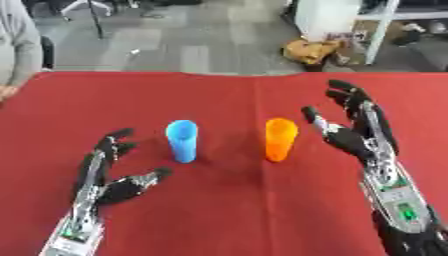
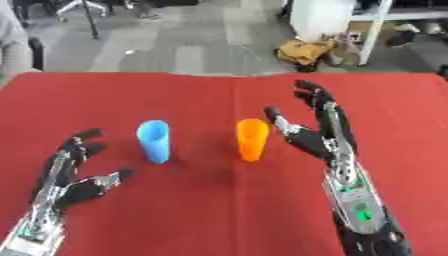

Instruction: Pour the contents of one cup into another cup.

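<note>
A blue cup (image 1: 182, 141) stands upright left of centre on the red tablecloth (image 1: 227, 210). An orange cup (image 1: 280, 139) stands upright a short way to its right; what either cup contains does not show. My right hand (image 1: 354, 130) is open just right of the orange cup, thumb pointing toward it, a small gap between them. To the lower left of the blue cup my left hand (image 1: 109, 172) hovers open with fingers spread, apart from that cup.
The red-covered table ends at its far edge (image 1: 219, 74), with grey floor beyond. A person's sleeve (image 1: 16, 45) shows at the far left corner. Clutter and a white shelf frame (image 1: 350, 25) stand off the table at the back right.
</note>
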You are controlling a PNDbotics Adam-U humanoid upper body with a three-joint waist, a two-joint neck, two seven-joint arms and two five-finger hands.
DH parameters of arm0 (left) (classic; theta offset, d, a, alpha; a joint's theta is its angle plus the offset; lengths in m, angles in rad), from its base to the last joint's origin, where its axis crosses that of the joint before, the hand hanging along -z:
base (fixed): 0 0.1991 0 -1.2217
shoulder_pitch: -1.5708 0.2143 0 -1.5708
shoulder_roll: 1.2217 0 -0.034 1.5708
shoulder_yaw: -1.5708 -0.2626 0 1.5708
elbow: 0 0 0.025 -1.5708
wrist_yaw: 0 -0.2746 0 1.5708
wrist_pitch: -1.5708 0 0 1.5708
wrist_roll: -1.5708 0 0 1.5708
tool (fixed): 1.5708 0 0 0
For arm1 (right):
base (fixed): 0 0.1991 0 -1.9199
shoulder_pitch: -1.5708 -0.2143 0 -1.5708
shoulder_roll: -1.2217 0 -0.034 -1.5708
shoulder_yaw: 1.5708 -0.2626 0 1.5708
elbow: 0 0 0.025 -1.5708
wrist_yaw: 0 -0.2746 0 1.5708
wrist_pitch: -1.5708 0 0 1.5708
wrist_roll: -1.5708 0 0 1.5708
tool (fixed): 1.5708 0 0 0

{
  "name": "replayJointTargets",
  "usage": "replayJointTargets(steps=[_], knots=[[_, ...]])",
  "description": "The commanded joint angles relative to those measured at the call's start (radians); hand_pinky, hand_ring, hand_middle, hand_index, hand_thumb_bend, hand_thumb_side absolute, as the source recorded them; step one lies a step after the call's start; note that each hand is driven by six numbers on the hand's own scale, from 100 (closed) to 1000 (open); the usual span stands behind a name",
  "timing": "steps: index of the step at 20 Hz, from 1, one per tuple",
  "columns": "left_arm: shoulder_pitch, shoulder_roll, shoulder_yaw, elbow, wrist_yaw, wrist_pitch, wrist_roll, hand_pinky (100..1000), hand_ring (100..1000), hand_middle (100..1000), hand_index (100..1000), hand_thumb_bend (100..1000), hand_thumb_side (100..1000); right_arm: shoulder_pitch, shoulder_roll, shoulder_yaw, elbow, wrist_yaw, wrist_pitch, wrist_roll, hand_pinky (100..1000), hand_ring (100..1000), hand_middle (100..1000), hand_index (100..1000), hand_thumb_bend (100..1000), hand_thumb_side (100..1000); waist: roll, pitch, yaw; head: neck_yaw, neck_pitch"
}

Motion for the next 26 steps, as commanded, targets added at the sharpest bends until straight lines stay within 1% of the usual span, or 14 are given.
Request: replayJointTargets(steps=[1,2,4,7,10,14,19,23,26], knots=[[-0.044,-0.004,-0.007,0.038,-0.023,0.006,0.038,851,741,788,818,852,211,-0.013,-0.007,0.000,-0.014,-0.003,-0.001,0.001,949,847,830,844,573,310,0.000,-0.012,-0.001,0.002,-0.006],[-0.058,-0.007,-0.007,0.059,-0.029,0.006,0.046,851,741,788,818,842,200,-0.013,-0.006,0.000,-0.015,-0.003,-0.001,0.002,949,847,830,843,573,310,-0.001,-0.011,-0.002,0.002,-0.006],[-0.080,-0.013,-0.006,0.096,-0.039,0.000,0.058,851,740,788,818,852,209,-0.012,-0.006,0.000,-0.015,-0.004,-0.002,0.002,949,847,830,843,573,310,-0.001,-0.010,-0.003,0.003,-0.006],[-0.092,-0.019,-0.004,0.124,-0.043,-0.011,0.067,841,729,777,812,861,206,-0.012,-0.005,0.001,-0.015,-0.004,-0.002,0.002,949,847,830,843,573,310,-0.001,-0.010,-0.004,0.004,-0.005],[-0.136,-0.032,0.006,0.185,-0.031,0.005,0.078,837,724,773,811,867,202,-0.011,-0.003,0.002,-0.015,-0.005,-0.002,0.003,949,847,829,843,573,309,-0.002,-0.009,-0.007,0.006,-0.004],[-0.186,-0.036,0.010,0.250,-0.014,-0.016,0.082,824,709,761,807,877,201,-0.011,0.000,0.002,-0.015,-0.006,-0.002,0.004,949,847,829,843,572,309,-0.005,-0.009,-0.013,0.010,-0.004],[-0.223,-0.032,0.009,0.290,0.016,-0.030,0.069,808,682,740,800,893,198,-0.011,0.003,0.004,-0.015,-0.007,-0.002,0.007,949,846,828,842,571,311,-0.006,-0.006,-0.021,0.014,-0.005],[-0.236,-0.031,0.010,0.306,0.022,-0.037,0.062,808,682,740,800,893,198,-0.011,0.004,0.005,-0.016,-0.008,-0.003,0.008,949,846,828,842,571,311,-0.006,-0.005,-0.024,0.015,-0.005],[-0.254,-0.032,0.008,0.330,0.035,-0.033,0.058,799,669,727,792,905,189,-0.012,0.005,0.006,-0.016,-0.008,-0.003,0.010,949,846,827,841,571,311,-0.007,0.000,-0.028,0.016,-0.006]])
